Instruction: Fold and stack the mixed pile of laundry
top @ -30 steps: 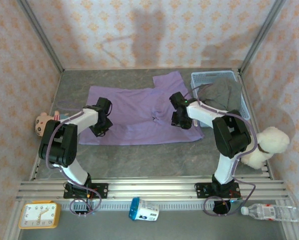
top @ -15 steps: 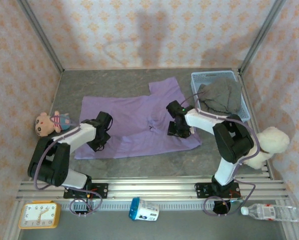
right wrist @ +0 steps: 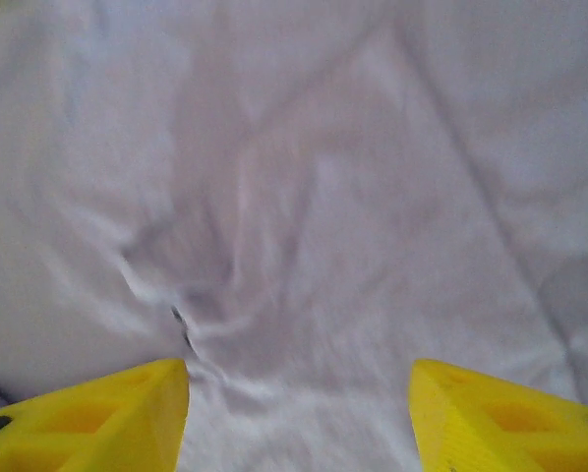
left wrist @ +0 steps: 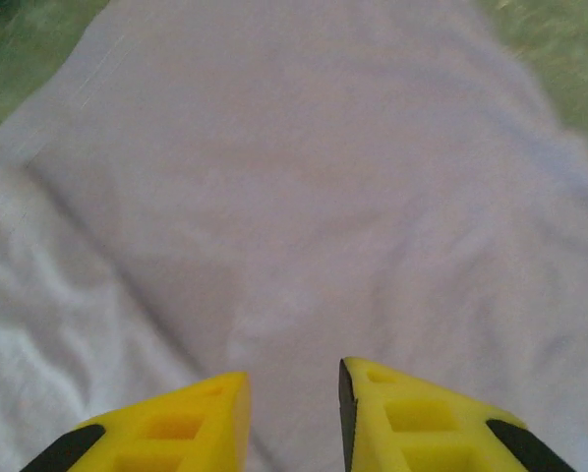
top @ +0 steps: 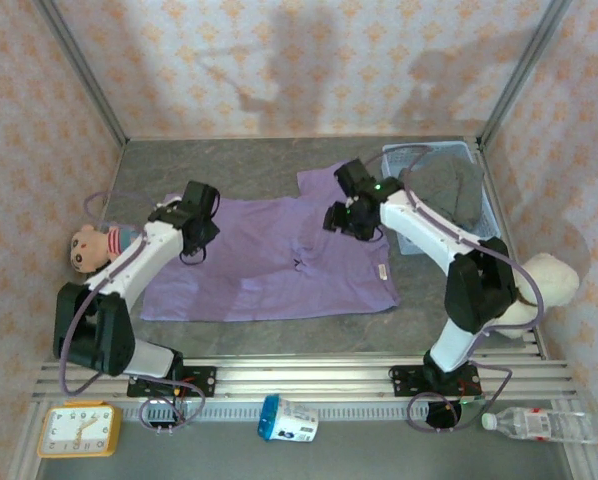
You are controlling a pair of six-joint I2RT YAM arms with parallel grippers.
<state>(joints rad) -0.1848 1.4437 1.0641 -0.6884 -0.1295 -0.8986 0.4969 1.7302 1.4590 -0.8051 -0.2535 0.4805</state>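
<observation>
Shirt [top: 269,262] lies flat mid-table. Trousers [top: 449,190] sit in basket [top: 404,152] at back R, just beside shirt. Doll [top: 84,248] L of shirt, plush bear [top: 544,285] far R. Before the rail [top: 299,375] (L to R): clock [top: 76,430], tub [top: 287,420], bottle [top: 539,425]. L gripper [left wrist: 294,379] and R gripper [right wrist: 299,369] over shirt.

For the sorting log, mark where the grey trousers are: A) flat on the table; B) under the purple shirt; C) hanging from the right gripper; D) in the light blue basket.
D: the grey trousers lie bunched in the light blue basket at the far right.
</observation>
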